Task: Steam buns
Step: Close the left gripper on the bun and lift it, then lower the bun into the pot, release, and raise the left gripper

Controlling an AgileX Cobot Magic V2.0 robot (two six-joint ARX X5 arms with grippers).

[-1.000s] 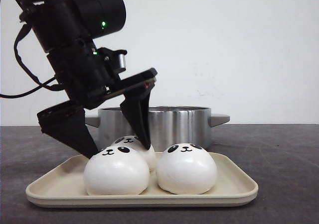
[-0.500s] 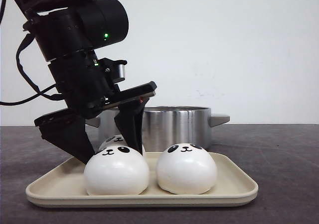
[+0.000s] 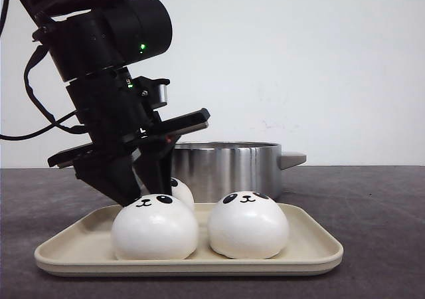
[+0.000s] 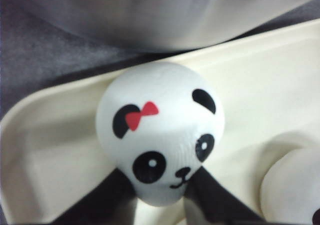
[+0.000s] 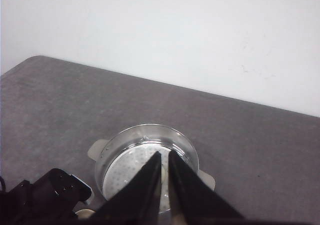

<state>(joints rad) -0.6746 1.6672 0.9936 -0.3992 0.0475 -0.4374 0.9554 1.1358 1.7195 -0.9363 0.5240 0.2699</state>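
Against a white wall, on the cream tray, my left gripper clamps a glossy white panda-faced bun; my right gripper hangs nearly closed, empty.

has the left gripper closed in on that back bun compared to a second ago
Yes. The left gripper has narrowed, its fingers now pinching the back bun on the tray.
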